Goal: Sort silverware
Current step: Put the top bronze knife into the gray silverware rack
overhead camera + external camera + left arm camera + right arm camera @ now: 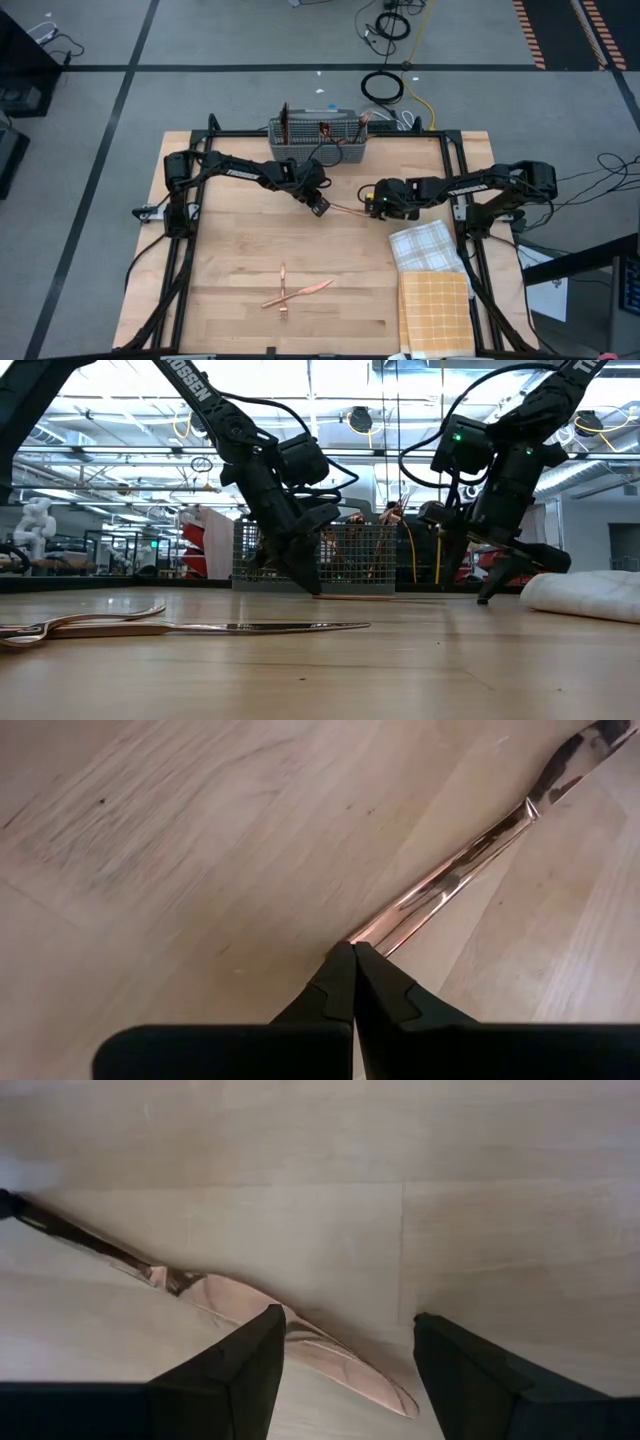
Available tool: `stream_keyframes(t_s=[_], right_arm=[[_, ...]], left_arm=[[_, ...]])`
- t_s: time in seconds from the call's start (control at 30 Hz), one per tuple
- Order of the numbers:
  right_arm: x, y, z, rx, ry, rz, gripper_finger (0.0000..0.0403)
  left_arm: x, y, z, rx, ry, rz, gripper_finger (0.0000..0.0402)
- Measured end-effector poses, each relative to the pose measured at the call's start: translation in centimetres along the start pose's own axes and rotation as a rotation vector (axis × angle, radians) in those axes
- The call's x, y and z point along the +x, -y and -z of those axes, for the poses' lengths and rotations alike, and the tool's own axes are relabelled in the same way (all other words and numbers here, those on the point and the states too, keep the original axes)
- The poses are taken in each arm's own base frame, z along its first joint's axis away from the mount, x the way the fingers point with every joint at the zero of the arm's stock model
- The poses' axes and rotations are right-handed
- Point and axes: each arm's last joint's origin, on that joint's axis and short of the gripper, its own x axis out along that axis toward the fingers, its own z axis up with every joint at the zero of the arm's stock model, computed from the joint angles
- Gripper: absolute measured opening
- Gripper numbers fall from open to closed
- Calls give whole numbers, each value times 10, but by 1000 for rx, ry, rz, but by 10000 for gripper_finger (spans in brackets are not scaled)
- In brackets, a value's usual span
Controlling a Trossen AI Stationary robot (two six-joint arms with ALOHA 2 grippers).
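A copper knife [345, 208] lies on the wooden table between my two grippers, in front of the grey mesh caddy [318, 140]. My left gripper [352, 952] is shut on its handle end, and the blade [590, 750] points away toward the right arm. My right gripper [350, 1318] stands open, low over the blade [300, 1330], whose tip [400, 1400] shows between its fingers. Near the table's front edge another knife [308, 291] and a fork [283, 290] lie crossed. Several copper pieces stand in the caddy. My left gripper pinches the very end of the knife's handle [372, 935] between its two shut fingertips. The fingers slant down from the table's left and meet the knife at an angle. The knife stretches away low over the wood, with its blade end on the table. My right gripper: one finger [250, 1360] overlaps the blade, and I cannot tell whether it touches it.
A white checked cloth [428, 245] and an orange checked cloth [435, 312] lie at the table's right near corner, close beside the right arm. Bare wood [240, 240] spreads between the grippers and the crossed pieces.
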Motion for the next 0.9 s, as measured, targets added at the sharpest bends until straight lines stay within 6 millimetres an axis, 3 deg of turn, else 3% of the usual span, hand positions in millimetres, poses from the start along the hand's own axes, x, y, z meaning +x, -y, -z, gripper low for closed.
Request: stream_keyframes(t_s=[0.67,0.9], right_arm=[[-1,-1,11,-209,-85,-13,205],[-1,-4,12,-288,-116,-60,174]], left_arm=[[5,-2,4,-56,63,24,0],[5,-2,4,-59,67,18,0]])
